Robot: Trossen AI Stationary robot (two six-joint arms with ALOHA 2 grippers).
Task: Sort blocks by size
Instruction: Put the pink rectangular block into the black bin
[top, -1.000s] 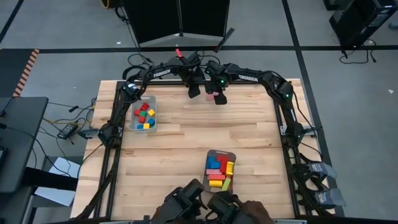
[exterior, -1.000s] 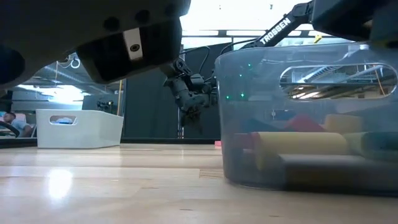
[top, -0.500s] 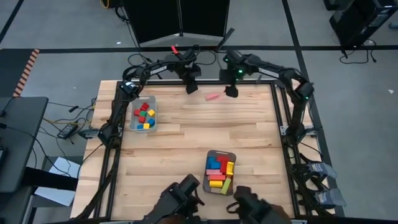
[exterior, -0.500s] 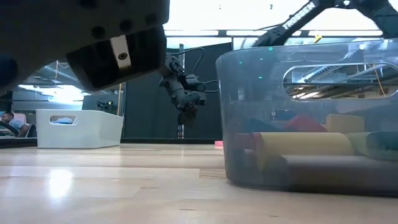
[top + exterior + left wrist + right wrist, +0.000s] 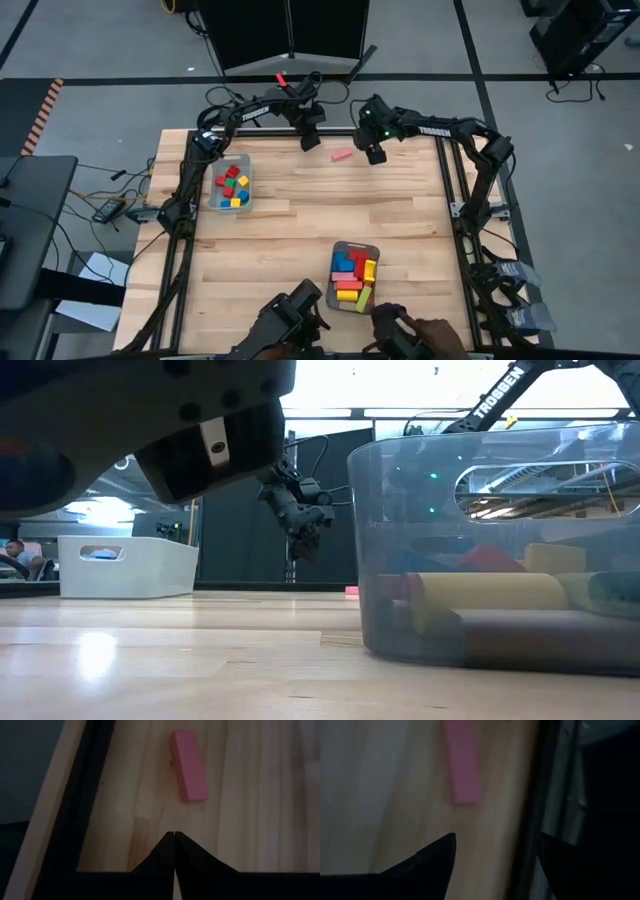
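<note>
A pink bar lies flat on the table near its far edge; it also shows in the left wrist view, the right wrist view and the low view. My left gripper is shut and empty, just left of the bar and above the table. My right gripper is open and empty just right of it. A grey tray at the left holds several small coloured cubes. A second grey tray near the front holds longer coloured bars.
The black frame rail runs along the far edge close behind both grippers. Dark equipment and a person's hand sit at the table's near edge. Bare wood lies between the two trays.
My right gripper has drawn away from the pink bar toward the table's right edge, leaving the bar uncovered and flat on the wood. My left gripper has shifted a little toward the far edge.
</note>
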